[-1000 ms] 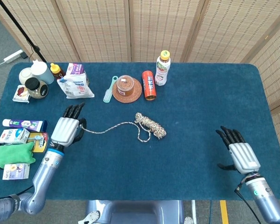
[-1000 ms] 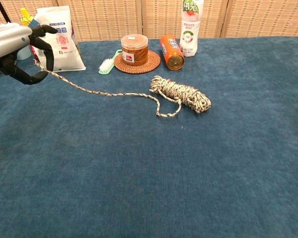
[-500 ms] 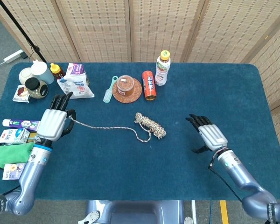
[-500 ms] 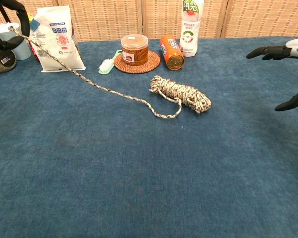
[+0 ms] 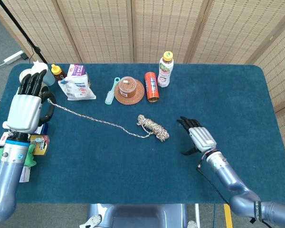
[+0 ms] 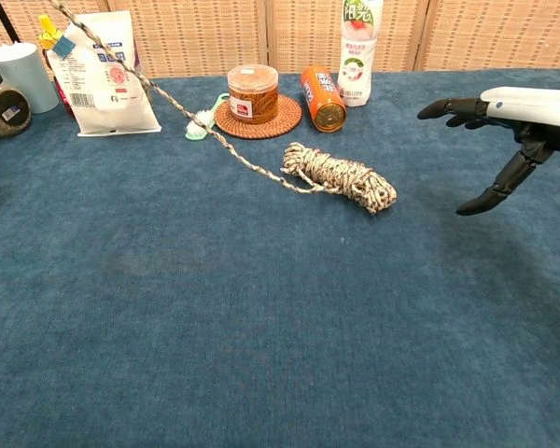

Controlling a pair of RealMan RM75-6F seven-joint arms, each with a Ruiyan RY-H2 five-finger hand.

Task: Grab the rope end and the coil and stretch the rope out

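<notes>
A speckled rope coil [image 5: 154, 127] [image 6: 341, 176] lies mid-table. From it a taut strand [image 5: 92, 118] [image 6: 159, 91] runs up and left to my left hand [image 5: 27, 103], which grips the rope end, raised near the table's left edge. The chest view shows only the strand leaving the frame at top left. My right hand [image 5: 197, 138] [image 6: 509, 131] hovers open, fingers spread, a short way to the right of the coil and not touching it.
Behind the coil stand a jar on a woven coaster [image 5: 129, 90], an orange can [image 5: 151, 86], a drink bottle [image 5: 165, 69], a teal brush [image 5: 111, 91] and a white pouch [image 5: 74, 84]. Cups and jars [image 5: 34, 80] and small packets [image 5: 15, 142] crowd the left edge.
My left hand has risen and pulled back to the left with the rope end, drawing the strand straight. My right hand has moved left toward the coil.
</notes>
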